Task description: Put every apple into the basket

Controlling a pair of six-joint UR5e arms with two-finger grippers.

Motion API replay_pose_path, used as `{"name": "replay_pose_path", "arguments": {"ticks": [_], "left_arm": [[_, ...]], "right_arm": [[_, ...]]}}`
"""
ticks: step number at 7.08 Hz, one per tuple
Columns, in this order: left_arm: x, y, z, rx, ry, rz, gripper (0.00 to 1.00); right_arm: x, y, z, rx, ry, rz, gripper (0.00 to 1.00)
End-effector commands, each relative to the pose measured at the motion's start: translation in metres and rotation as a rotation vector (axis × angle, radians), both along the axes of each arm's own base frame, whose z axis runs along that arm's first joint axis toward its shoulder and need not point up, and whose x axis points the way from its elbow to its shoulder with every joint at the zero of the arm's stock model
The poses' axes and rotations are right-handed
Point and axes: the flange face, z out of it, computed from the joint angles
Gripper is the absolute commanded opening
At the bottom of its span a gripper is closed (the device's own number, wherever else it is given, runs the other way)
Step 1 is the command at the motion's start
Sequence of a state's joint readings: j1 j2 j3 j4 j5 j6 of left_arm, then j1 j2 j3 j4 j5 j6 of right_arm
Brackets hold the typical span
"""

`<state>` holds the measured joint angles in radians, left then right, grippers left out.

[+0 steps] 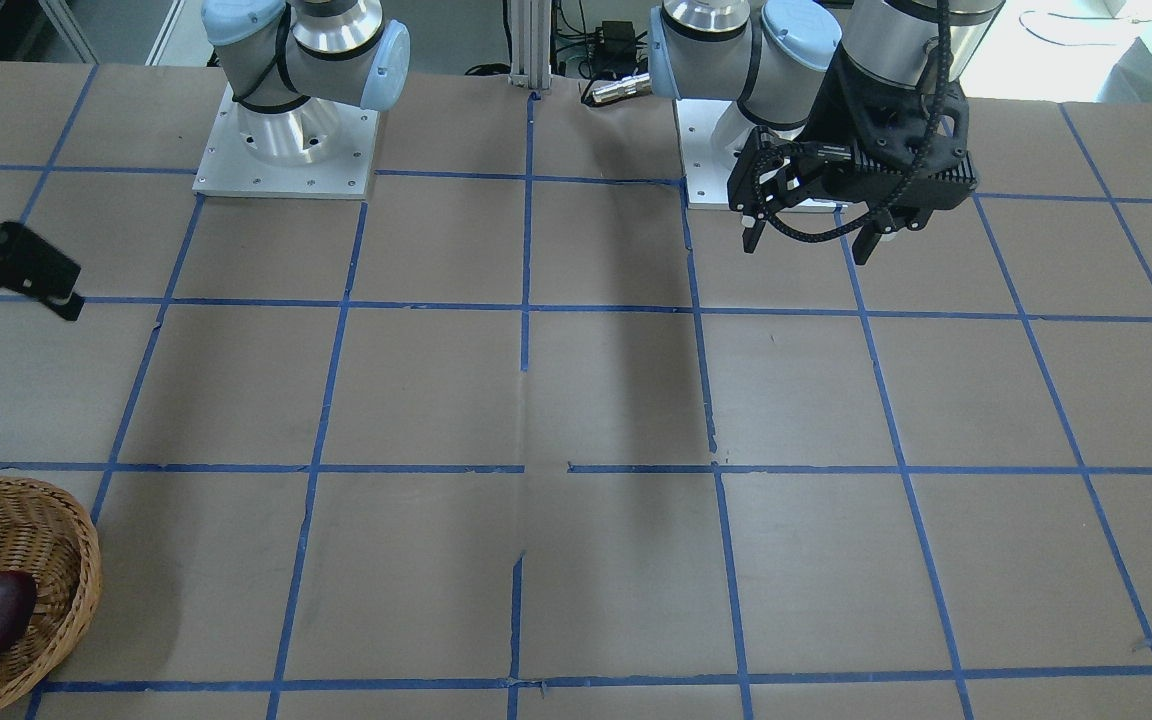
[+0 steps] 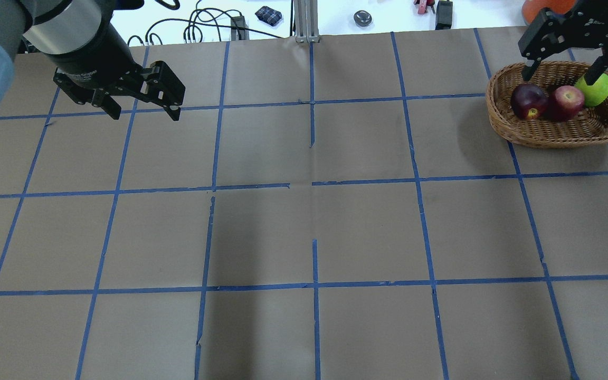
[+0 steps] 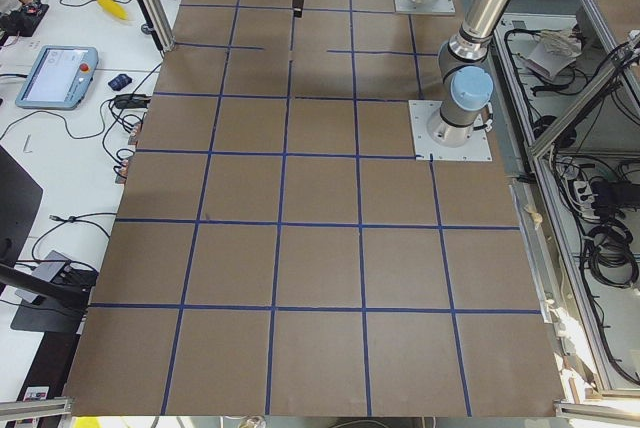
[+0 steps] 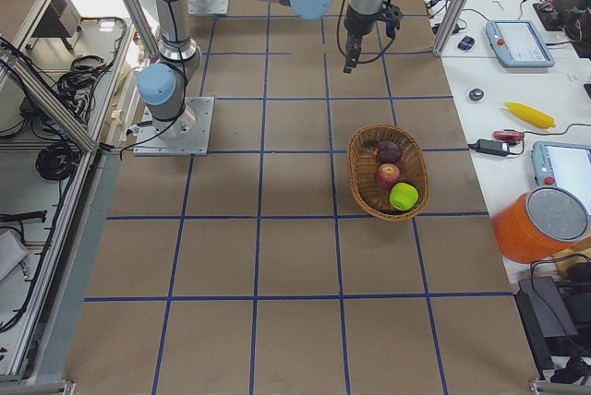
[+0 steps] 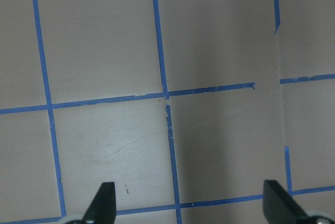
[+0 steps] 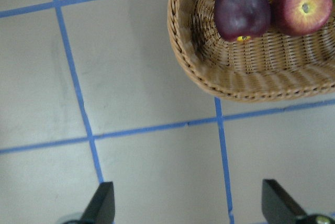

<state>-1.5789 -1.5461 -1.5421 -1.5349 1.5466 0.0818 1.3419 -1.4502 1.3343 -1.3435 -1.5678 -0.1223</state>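
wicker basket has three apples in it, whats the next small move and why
Probably just retract the open right gripper: the dark maroon apple, red apple and yellow-green apple all lie inside the brown woven wicker basket, and the gripper holds nothing.

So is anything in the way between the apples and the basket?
Nothing visible is in the way. All three apples already lie inside the basket: the dark apple, the red apple and the green apple. The right gripper hangs open and empty near it; the left gripper is open too, far off.
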Motion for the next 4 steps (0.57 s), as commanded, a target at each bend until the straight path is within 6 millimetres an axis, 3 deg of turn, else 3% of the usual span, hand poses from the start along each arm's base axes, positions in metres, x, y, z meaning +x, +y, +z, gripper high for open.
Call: {"name": "replay_pose_path", "arguments": {"ticks": [1,2,4], "left_arm": [[0.001,0.005,0.000,0.031,-0.007,0.009,1.00],[0.003,0.009,-0.003,0.071,-0.007,0.017,1.00],[0.007,0.010,-0.003,0.078,-0.004,0.055,1.00]], "right_arm": [[0.079,0.060,0.030,-0.019,0.019,0.005,1.00],[0.099,0.071,0.011,0.015,0.036,0.013,1.00],[0.103,0.108,-0.012,-0.013,0.065,-0.036,1.00]]}}
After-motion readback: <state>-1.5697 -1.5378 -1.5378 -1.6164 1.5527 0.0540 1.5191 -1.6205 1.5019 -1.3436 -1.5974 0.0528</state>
